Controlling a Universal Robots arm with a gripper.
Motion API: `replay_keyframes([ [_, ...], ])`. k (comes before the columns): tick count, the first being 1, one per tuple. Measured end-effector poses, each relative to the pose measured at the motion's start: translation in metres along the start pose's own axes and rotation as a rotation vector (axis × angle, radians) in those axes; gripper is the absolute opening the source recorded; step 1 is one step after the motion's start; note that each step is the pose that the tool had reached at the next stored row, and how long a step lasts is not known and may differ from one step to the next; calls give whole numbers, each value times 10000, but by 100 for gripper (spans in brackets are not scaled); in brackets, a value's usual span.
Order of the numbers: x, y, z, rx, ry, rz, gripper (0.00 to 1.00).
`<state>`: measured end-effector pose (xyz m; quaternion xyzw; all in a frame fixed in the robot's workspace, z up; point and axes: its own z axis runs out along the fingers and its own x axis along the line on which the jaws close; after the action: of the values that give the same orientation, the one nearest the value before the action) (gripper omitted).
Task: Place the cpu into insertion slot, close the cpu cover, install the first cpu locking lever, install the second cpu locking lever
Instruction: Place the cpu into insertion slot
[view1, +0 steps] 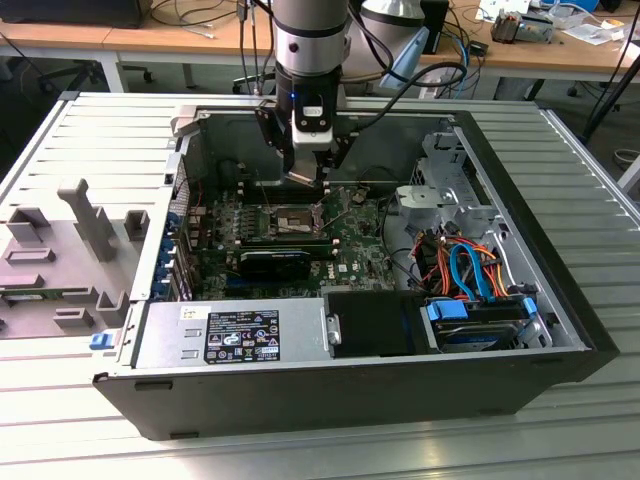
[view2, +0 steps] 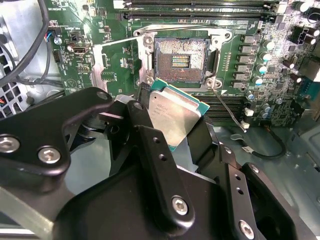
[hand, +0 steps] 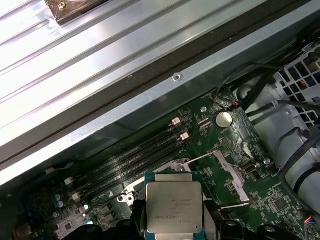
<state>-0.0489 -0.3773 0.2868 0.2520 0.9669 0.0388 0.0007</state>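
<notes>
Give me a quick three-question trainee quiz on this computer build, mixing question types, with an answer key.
1. True or false: the cpu already sits in the slot.
2. What is the end effector holding? A) a screwdriver B) the cpu C) nothing
3. Fill in: the cover beside the slot is ___ (open or shut).

Key: 1 false, it is held clear of the bare pin field; 2 B; 3 open.
</notes>
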Motion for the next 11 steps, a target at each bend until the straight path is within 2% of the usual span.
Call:
replay_keyframes([
  [11,0,0,4,-2,-10,124,54],
])
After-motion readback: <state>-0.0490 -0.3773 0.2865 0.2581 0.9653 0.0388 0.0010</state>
